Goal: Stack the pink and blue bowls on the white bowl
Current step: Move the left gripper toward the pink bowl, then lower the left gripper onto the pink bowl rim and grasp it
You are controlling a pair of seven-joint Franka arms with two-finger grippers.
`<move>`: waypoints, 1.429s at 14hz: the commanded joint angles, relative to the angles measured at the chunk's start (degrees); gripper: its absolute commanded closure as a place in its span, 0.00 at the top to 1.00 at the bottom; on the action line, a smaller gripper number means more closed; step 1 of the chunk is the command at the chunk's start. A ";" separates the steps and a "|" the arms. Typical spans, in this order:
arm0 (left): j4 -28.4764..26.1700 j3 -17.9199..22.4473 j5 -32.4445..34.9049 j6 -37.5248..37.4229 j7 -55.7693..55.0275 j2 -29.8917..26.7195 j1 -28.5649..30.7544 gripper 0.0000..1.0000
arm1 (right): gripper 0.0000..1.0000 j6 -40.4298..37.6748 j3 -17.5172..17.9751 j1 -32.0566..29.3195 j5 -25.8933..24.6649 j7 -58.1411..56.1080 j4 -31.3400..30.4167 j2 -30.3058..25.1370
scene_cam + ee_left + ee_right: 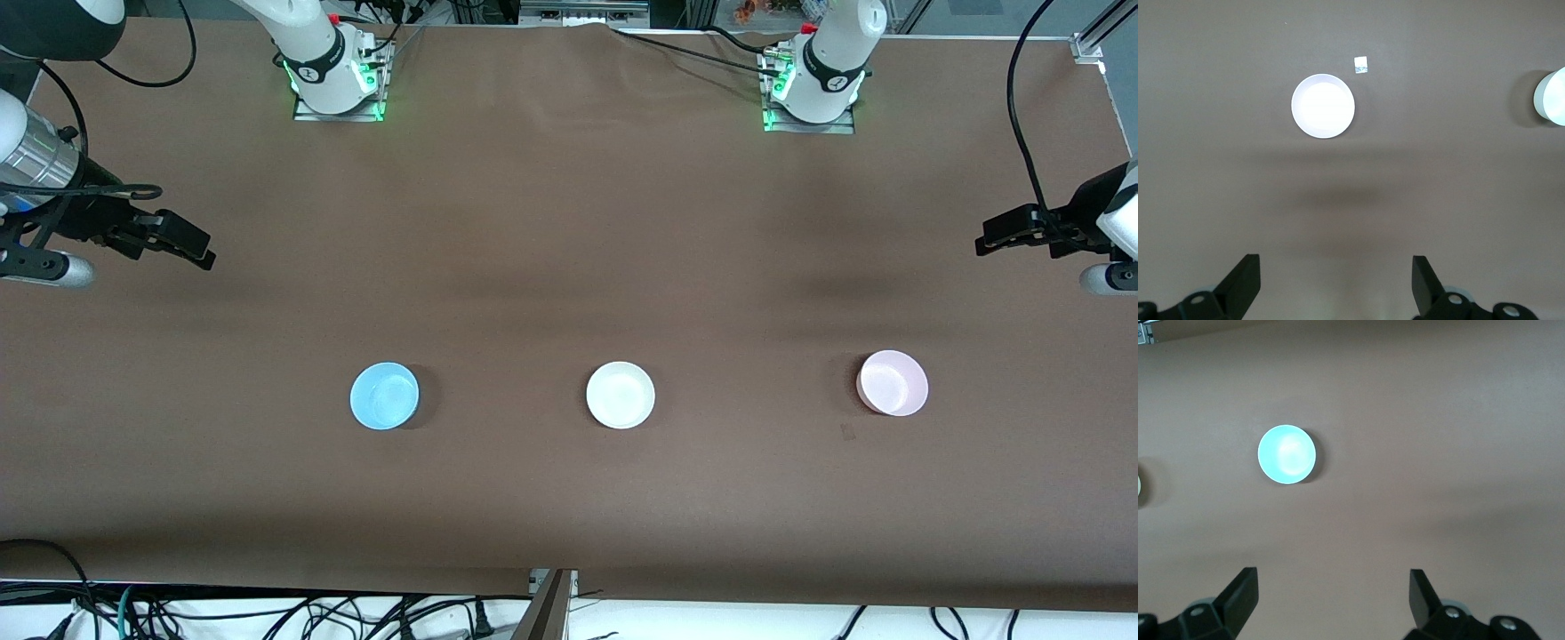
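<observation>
Nothing is stacked yet. My right gripper [191, 247] hangs spread and empty, the blue bowl [384, 396] ahead of its tips; my left gripper [996, 238], likewise spread, faces the pink bowl [892, 382]. White bowl [621, 394] sits between them. Next I'd lower onto a rim.

From the front we look down from high up, facing both arm bases along the top edge, the whole table [569, 222] in sight. The left wrist camera stares straight down from well above the cloth, its spread fingers [1241, 283] at the frame edge; we share the pink bowl [892, 382] [1323, 106] and a sliver of the white bowl [621, 394] [1553, 97]. The right wrist camera looks down likewise; we share the blue bowl [384, 396] [1287, 454].
</observation>
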 commanded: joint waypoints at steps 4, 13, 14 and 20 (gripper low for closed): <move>-1.31 -0.24 1.45 0.32 -0.58 -1.52 -0.25 1.00 | 1.00 -0.18 0.03 0.09 0.76 -0.44 0.17 -0.48; -2.27 6.08 0.23 7.16 0.47 9.01 -0.08 1.00 | 1.00 -1.67 -0.15 0.00 0.76 -0.36 0.17 -0.48; -2.01 6.17 -0.12 7.87 1.08 10.68 0.10 1.00 | 1.00 -1.67 -0.06 0.00 0.76 -0.27 0.17 -0.48; -6.12 7.31 -13.21 23.66 14.77 19.84 3.00 1.00 | 1.00 -1.06 0.03 0.09 0.76 0.00 0.17 -0.48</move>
